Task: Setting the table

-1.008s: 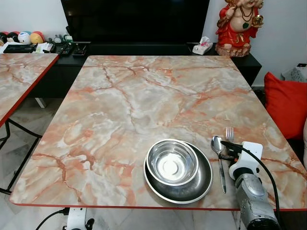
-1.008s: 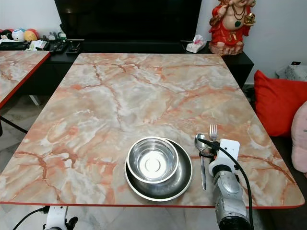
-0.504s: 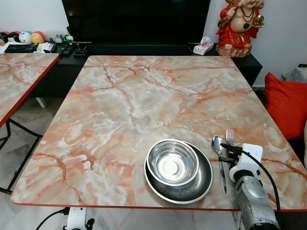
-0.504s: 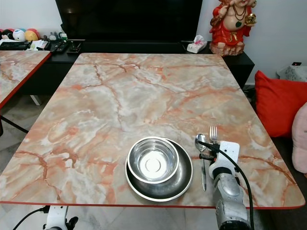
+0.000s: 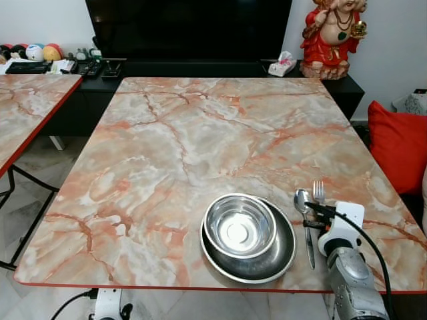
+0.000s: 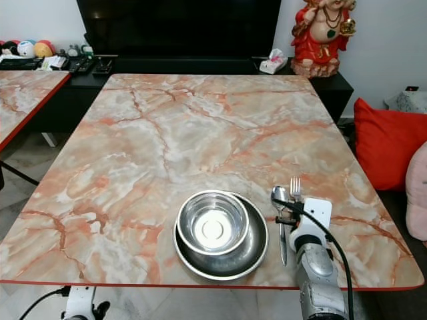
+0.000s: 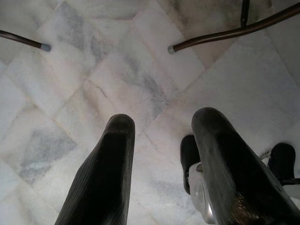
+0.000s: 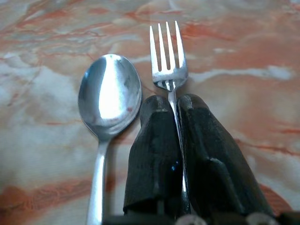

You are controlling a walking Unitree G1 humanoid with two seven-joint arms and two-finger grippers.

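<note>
Gripping fork (image 8: pixel 168 65) lengthwise, right gripper (image 8: pixel 174 107), tines pointing away, beside spoon (image 8: pixel 108 96)

- Legible text, labels, brands, numbers, signs: none are showing in any view.
</note>
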